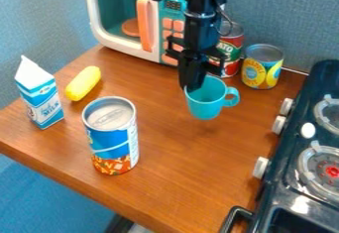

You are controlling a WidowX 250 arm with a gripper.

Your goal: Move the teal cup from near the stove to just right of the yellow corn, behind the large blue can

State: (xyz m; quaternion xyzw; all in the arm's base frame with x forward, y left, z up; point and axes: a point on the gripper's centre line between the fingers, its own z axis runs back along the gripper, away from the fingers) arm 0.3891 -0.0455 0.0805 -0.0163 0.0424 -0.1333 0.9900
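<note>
My gripper (192, 84) hangs down at the upper middle of the camera view, its tip at the left rim of a teal cup (207, 104). The cup's handle points right, and its open top faces up toward the camera. Whether the cup is clasped or only touched I cannot tell. Right behind the cup stand a red tomato can (230, 53), partly hidden by the arm, and a yellow and blue can (261, 68).
A toy microwave (126, 16) stands at the back left. On the wooden table (179, 177) are a yellow corn-like toy (83, 83), a milk carton (39, 98) and a large blue can (114, 143). The black stove (298, 162) lines the right side.
</note>
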